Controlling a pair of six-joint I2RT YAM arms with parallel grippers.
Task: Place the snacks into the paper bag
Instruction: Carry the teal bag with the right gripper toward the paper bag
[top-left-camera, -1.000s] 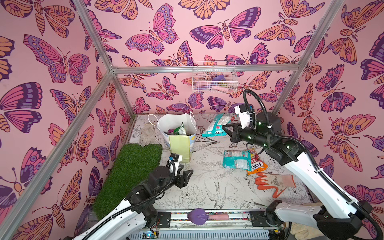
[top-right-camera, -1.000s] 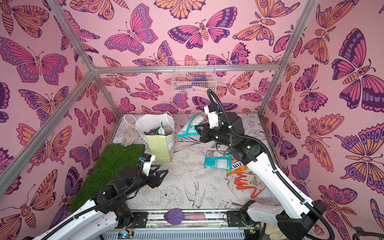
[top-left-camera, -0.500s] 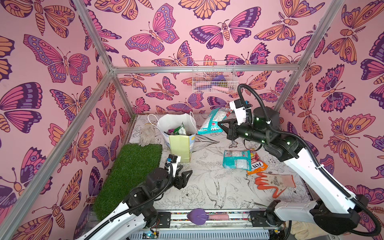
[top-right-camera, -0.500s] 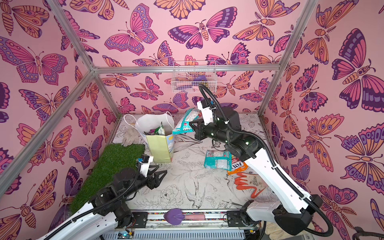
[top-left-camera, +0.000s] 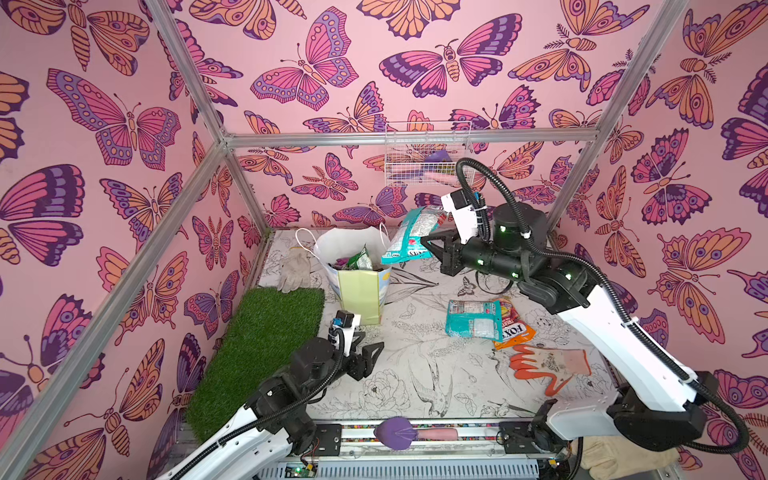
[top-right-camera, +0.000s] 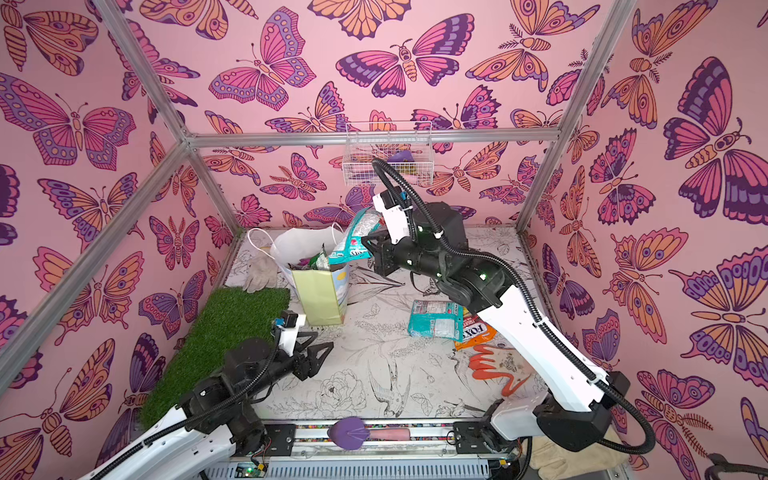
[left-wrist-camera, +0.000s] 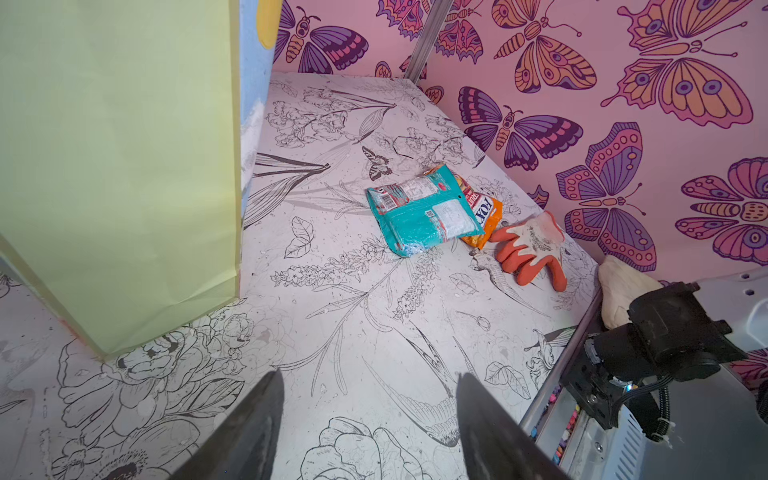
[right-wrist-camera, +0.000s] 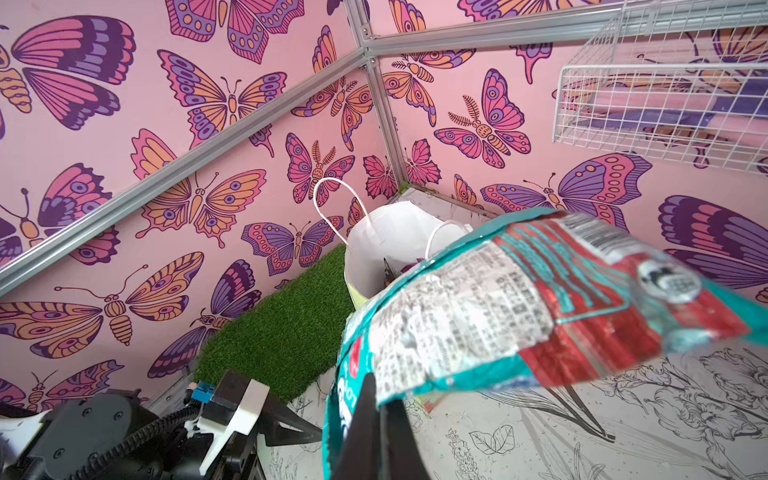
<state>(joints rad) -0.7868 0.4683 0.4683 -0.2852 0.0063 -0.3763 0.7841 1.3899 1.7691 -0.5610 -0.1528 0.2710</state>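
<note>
The paper bag (top-left-camera: 360, 296) (top-right-camera: 320, 296) (left-wrist-camera: 116, 166) (right-wrist-camera: 390, 243) stands open at the back left, with green and purple snacks (top-left-camera: 360, 260) showing inside. My right gripper (top-left-camera: 428, 243) (top-right-camera: 368, 243) (right-wrist-camera: 380, 399) is shut on the edge of a teal packet (top-left-camera: 409, 235) (top-right-camera: 353, 241) (right-wrist-camera: 519, 303), held in the air just right of the bag's mouth. A second teal packet (top-left-camera: 473, 320) (left-wrist-camera: 424, 212) lies on the table, partly over the orange Fox's bag (top-left-camera: 513, 330) (left-wrist-camera: 486, 212). My left gripper (top-left-camera: 370, 353) (top-right-camera: 322, 351) (left-wrist-camera: 368, 382) hangs open and empty in front of the bag.
An orange-and-grey glove (top-left-camera: 548, 365) lies near the Fox's bag. A grey-white glove (top-left-camera: 295, 270) sits left of the paper bag, beside a green grass mat (top-left-camera: 257, 345). A white wire basket (top-left-camera: 428, 158) hangs on the back wall.
My right gripper has carried the teal packet up and to the left, closer to the bag's mouth. The left arm has not moved.
</note>
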